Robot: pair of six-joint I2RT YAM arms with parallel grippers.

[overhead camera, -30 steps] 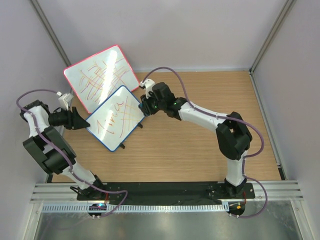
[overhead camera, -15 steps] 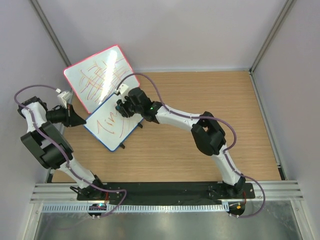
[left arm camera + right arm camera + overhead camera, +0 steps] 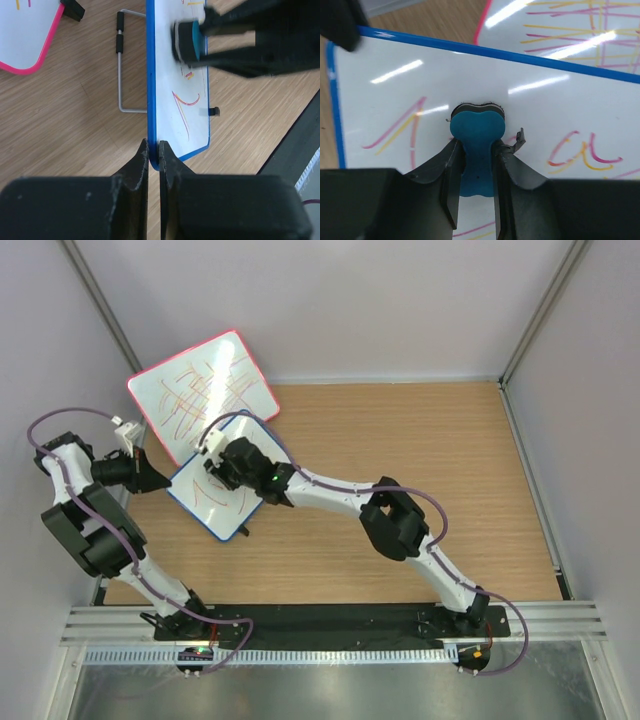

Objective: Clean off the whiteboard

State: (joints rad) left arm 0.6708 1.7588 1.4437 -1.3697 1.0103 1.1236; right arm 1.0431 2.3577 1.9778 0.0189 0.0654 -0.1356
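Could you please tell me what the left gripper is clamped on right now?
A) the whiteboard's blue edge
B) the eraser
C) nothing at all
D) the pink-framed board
A: in the left wrist view the left gripper is shut on the blue frame of the whiteboard, while the eraser sits in the right gripper.
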